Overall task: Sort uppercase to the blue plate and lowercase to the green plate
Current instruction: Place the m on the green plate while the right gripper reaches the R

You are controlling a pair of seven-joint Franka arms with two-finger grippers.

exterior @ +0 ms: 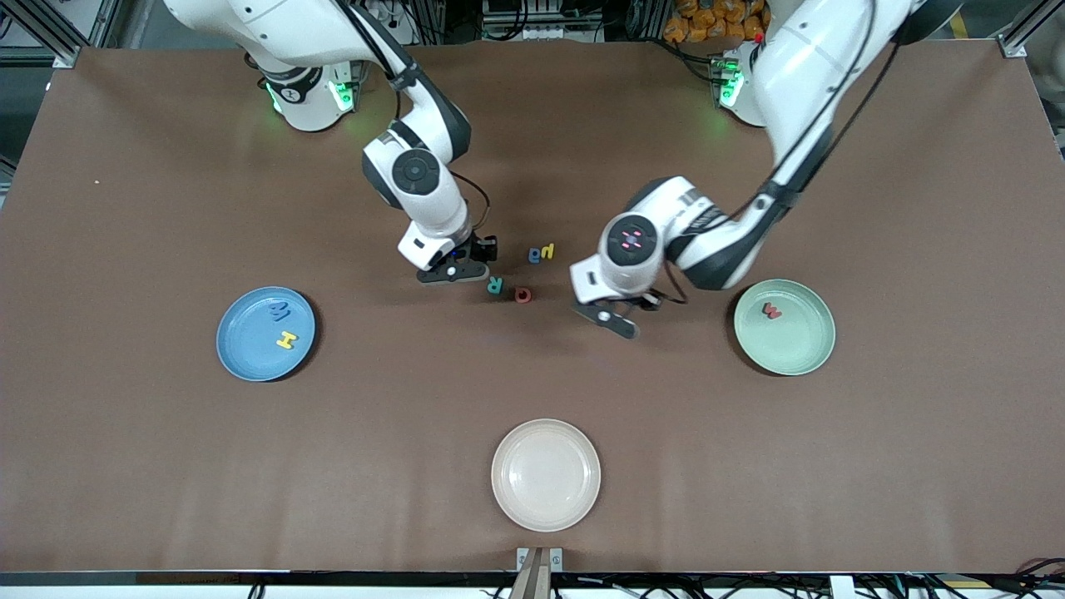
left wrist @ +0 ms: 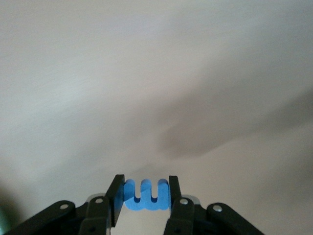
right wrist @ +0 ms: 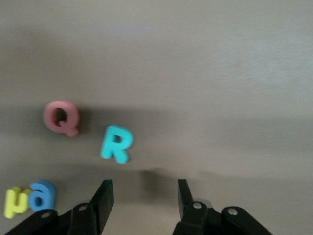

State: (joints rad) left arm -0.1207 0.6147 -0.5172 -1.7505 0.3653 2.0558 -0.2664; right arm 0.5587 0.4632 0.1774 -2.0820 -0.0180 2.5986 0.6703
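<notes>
Left gripper clenched on the blue lowercase letter, pinched between both fingers, up over bare table near the green plate. In the front view, left gripper low beside the letter cluster, toward the left arm's end.

Right gripper spread wide, grasping nothing, over the table just beside the green R; same gripper seen from the front close to the R.

Loose on the table, mid-way between the arms: green R, red Q just beside it, then yellow n and blue a touching each other, farther from the front camera than R and Q.

On the blue plate: 2 capitals, yellow H and blue M, apart from each other.

On the green plate: 1 red w, toward the rim farther from the front camera.

Cream plate nearest the front camera.
</notes>
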